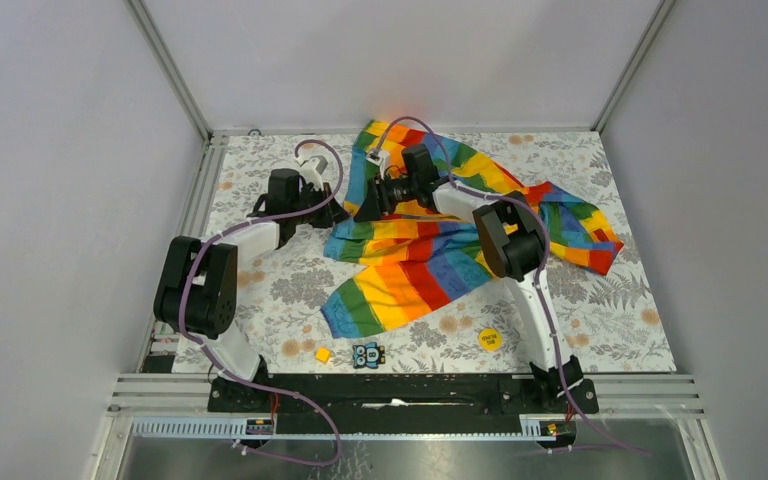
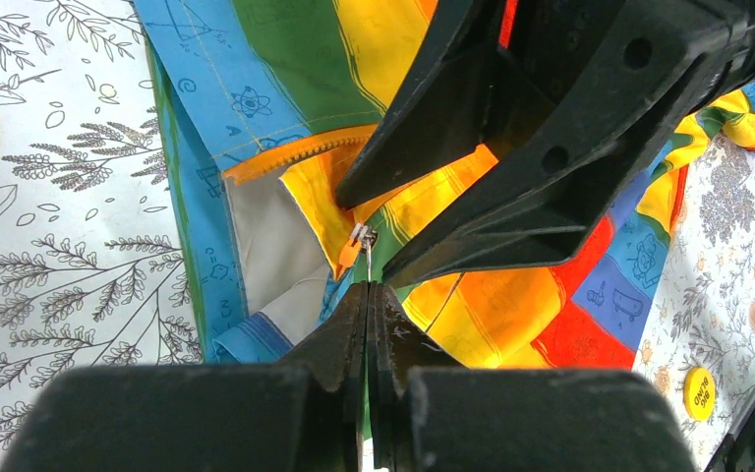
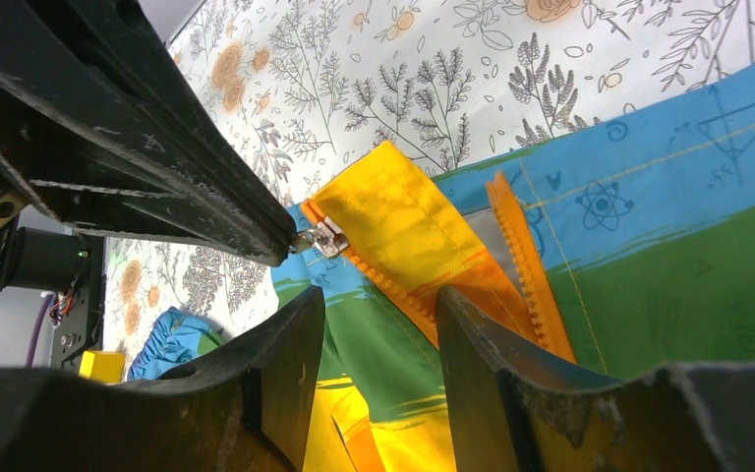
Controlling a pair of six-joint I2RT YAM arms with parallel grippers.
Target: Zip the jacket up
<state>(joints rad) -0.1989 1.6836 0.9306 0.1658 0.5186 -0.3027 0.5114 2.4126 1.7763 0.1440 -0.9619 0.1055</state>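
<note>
Jacket: the rainbow-striped jacket [image 1: 430,265] lies crumpled on the flower-printed table [image 1: 610,300]. It fills the centre and upper centre of the top view, with one sleeve reaching to the right.

Zipper: at this end the front is open. The free zipper tape [image 3: 526,256], orange with its teeth showing, lies on the blue and green stripes right of centre in the right wrist view. The second zipper tape [image 3: 383,280] runs along a yellow fold and carries the metal slider [image 3: 326,236] at its upper left end.

Left gripper: the left gripper [image 2: 369,287] is at the bottom centre of its own view. Its fingers are pressed together on the thin metal pull tab [image 2: 367,258], which hangs from the slider just above the tips.

Right gripper: the right gripper [image 3: 381,305] has its fingers apart with a narrow gap. The yellow fold and the second zipper tape pass through this gap — whether the pads press the fabric, I cannot tell.

Grippers together: they meet almost tip to tip at the left edge of the jacket, just left of centre in the top view.

Other things: along the lower edge of the table in the top view are a yellow cube [image 1: 323,354], a small dark piece [image 1: 368,354] and a yellow disc [image 1: 489,339] — all apart from the jacket.
</note>
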